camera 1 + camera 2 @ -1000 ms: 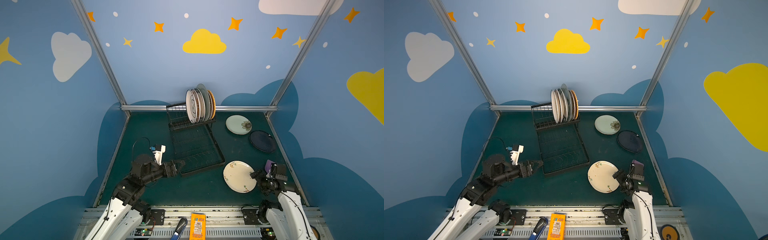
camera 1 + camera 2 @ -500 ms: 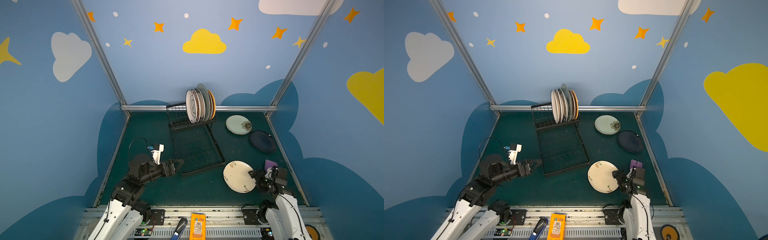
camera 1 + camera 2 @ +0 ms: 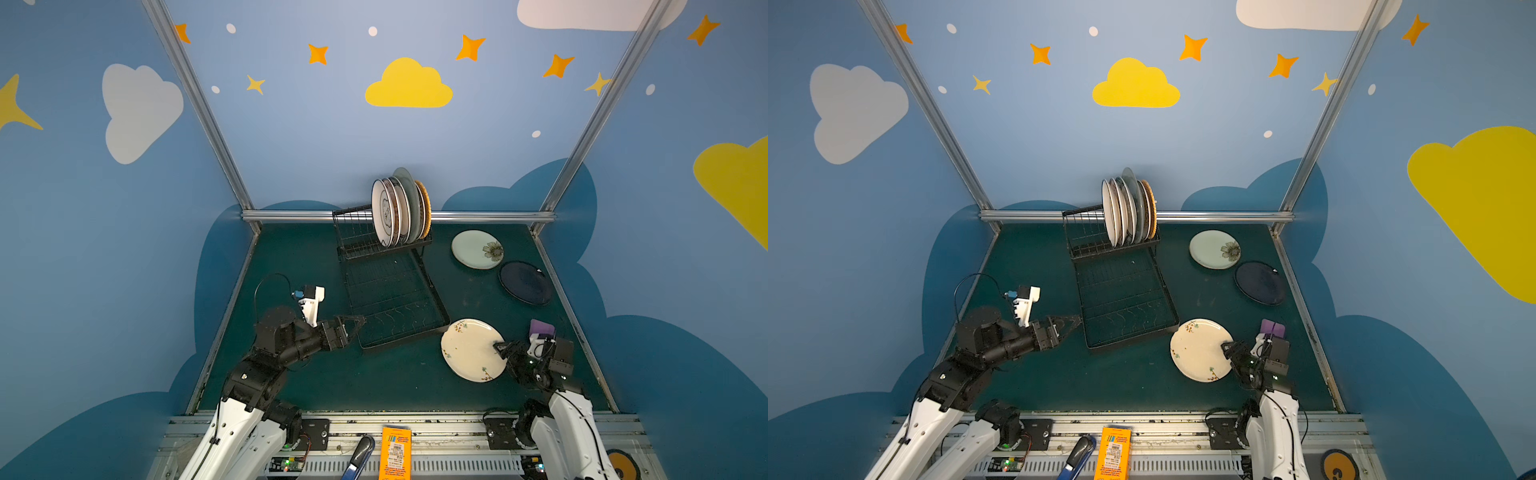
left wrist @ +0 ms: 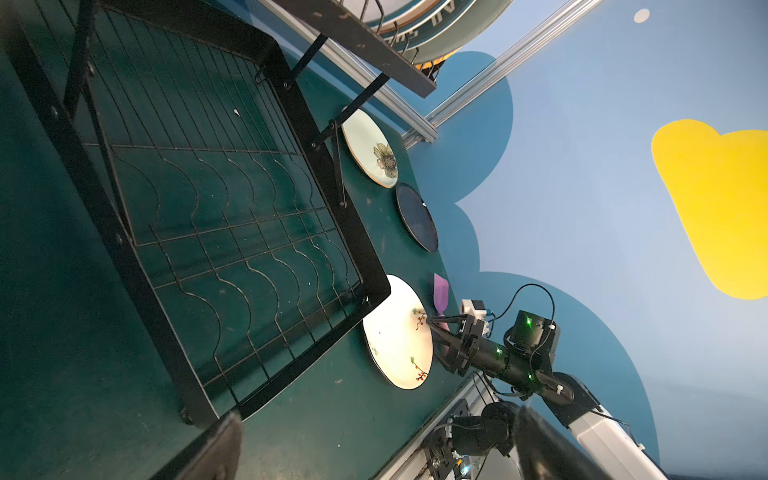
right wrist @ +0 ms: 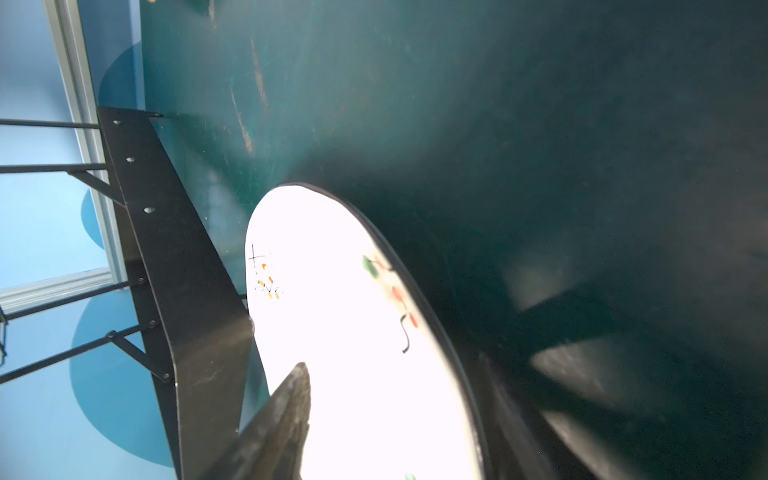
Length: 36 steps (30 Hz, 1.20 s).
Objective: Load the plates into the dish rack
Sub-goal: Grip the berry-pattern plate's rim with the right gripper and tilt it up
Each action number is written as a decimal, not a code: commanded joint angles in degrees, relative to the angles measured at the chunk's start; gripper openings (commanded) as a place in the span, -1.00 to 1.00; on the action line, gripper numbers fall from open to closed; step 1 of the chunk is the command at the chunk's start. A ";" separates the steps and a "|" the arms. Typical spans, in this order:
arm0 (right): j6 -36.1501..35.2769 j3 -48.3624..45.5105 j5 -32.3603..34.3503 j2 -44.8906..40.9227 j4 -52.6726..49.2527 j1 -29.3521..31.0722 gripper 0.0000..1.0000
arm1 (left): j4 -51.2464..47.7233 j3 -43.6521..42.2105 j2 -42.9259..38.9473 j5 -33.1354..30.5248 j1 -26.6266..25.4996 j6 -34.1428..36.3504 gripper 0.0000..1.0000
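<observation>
Task partly done: about six plates [image 3: 399,212] are standing upright in the dish rack [image 3: 405,343] at 12 o'clock. Three are lying flat on the table [image 3: 316,266]:

- a pale green plate [image 3: 476,249] at 2 o'clock
- a navy plate [image 3: 525,282] at 3 o'clock
- a cream plate [image 3: 467,349] at 5 o'clock, just beside the rack's near corner

The right gripper [image 3: 500,349] is straddling the cream plate's rim, jaws half apart; whether they are pinching it cannot be told. A purple object [image 3: 541,328] is lying close behind. The left gripper [image 3: 353,324] is hovering spread wide and empty at 7 o'clock.
</observation>
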 commanded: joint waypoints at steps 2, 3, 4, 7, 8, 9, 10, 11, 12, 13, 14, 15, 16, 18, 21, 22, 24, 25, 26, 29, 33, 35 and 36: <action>0.84 -0.63 -4.70 -0.57 4.41 0.31 0.03 | 1.77 -0.48 0.11 1.04 0.81 -0.17 1.00; 1.02 -0.82 -4.71 -0.42 4.75 0.26 -0.07 | 1.85 -0.46 0.14 1.11 0.92 -0.26 1.00; 1.26 -0.98 -4.89 -0.37 5.09 0.30 -0.14 | 1.83 -0.46 0.18 1.21 1.04 -0.28 1.00; 1.54 -1.07 -4.97 -0.28 5.77 0.32 -0.36 | 2.03 -0.66 0.10 1.26 1.18 -0.43 1.00; 1.53 -1.11 -4.80 -0.37 5.80 0.31 -0.42 | 2.00 -0.65 0.10 1.26 1.26 -0.46 1.00; 1.54 -1.07 -4.69 -0.49 5.86 0.28 -0.45 | 2.11 -0.63 0.11 1.26 1.36 -0.45 1.00; 1.60 -1.07 -4.63 -0.52 5.91 0.36 -0.48 | 2.17 -0.67 0.04 1.26 1.37 -0.48 1.00; 1.51 -1.08 -4.51 -0.54 5.81 0.35 -0.54 | 2.12 -0.68 0.08 1.26 1.48 -0.44 1.00; 1.47 -1.08 -4.36 -0.54 5.71 0.36 -0.58 | 2.16 -0.68 0.10 1.26 1.59 -0.54 1.00; 1.42 -1.04 -4.23 -0.54 5.70 0.37 -0.60 | 2.19 -0.64 0.11 1.34 1.63 -0.53 1.00; 1.38 -1.03 -3.91 -0.47 5.49 0.36 -0.64 | 2.31 -0.75 0.10 1.35 1.78 -0.60 1.00; 1.29 -0.95 -3.47 -0.54 4.97 0.27 -0.71 | 2.36 -0.77 0.19 1.51 2.04 -0.66 1.00; 1.17 -0.84 -3.15 -0.57 4.59 0.23 -0.75 | 2.44 -0.72 0.21 1.59 2.13 -0.70 1.00; 1.01 -0.55 -2.31 -0.71 3.41 0.30 -0.85 | 2.61 -0.81 0.35 1.83 2.64 -0.80 1.00; 0.25 0.44 0.27 -1.44 0.80 0.22 -0.95 | 2.91 -0.85 0.56 2.22 3.18 -1.04 1.00; 0.00 0.53 0.60 -1.68 0.37 0.18 -0.96 | 3.02 -0.91 0.62 2.39 3.43 -1.27 1.00; -0.60 1.44 1.56 -2.37 -1.19 0.13 -0.99 | 3.27 -1.06 0.81 2.68 3.84 -1.40 1.00; -0.97 1.77 1.91 -2.62 -1.90 0.07 -1.00 | 3.31 -1.01 0.88 2.67 3.97 -1.48 1.00; -1.33 2.12 2.44 -2.90 -2.62 0.04 -1.00 | 3.32 -1.08 0.97 2.74 4.14 -1.61 1.00; -2.59 3.53 3.43 -3.27 -4.27 -0.11 -1.00 | 3.57 -1.13 1.05 2.95 4.46 -1.84 1.00; -3.76 5.68 5.91 -3.51 -6.86 -0.21 -1.00 | 3.93 -1.30 1.22 2.93 4.86 -1.95 1.00; -3.47 7.15 6.71 -3.46 -8.00 -0.22 -1.00 | 4.25 -1.42 1.27 2.93 5.08 -2.23 1.00; -3.48 8.07 7.33 -3.37 -8.56 -0.23 -1.00 | 4.45 -1.51 1.32 2.95 5.13 -2.41 1.00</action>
